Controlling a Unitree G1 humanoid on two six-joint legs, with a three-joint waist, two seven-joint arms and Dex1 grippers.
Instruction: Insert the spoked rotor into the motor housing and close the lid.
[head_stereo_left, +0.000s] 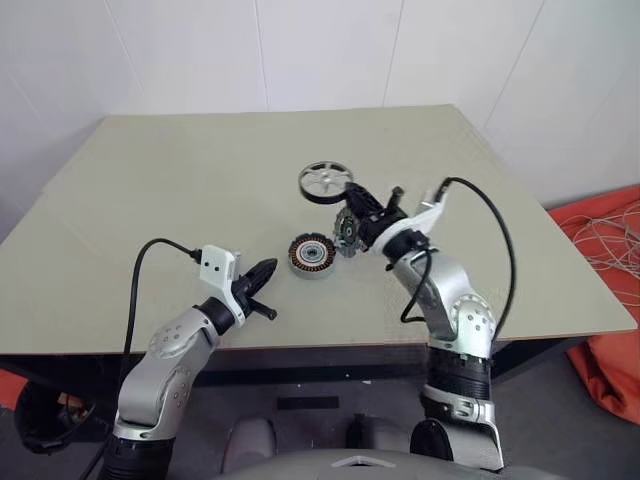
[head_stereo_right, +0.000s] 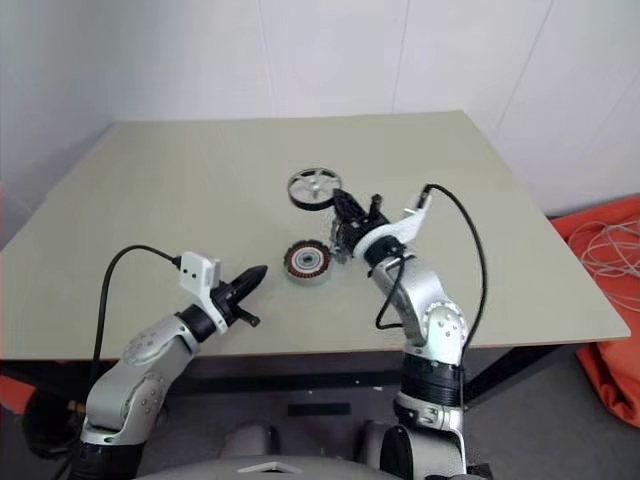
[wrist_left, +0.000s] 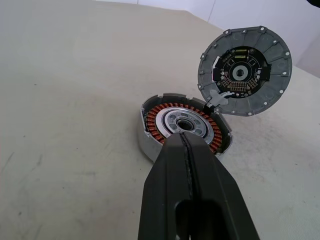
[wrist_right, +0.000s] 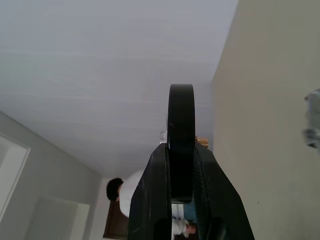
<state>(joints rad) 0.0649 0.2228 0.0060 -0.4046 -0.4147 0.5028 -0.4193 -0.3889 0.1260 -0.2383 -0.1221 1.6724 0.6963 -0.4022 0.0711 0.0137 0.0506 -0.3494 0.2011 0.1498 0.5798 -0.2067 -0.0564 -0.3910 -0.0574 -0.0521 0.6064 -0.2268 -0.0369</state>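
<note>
Tabletop (head_stereo_left: 180, 190) lies bare across the upper left and right of the frame, edges well apart from the parts. Rotor (head_stereo_left: 326, 182) rides above centre, pinched edge-on in the right gripper (head_stereo_left: 352, 197). Housing (head_stereo_left: 311, 255) sits at centre, its lid (wrist_left: 244, 70) tilted up just beside. Left gripper (head_stereo_left: 268, 278) hovers near, fingers together.

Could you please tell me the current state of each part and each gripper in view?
motor housing: lying on the table, open, windings exposed, no rotor inside.
lid: raised, standing at the motor housing's edge, inner face showing.
spoked rotor: clamped by its black rim in the right gripper, not yet in the motor housing.
right gripper: shut on the spoked rotor.
left gripper: shut, empty, pointing at the motor housing.
</note>
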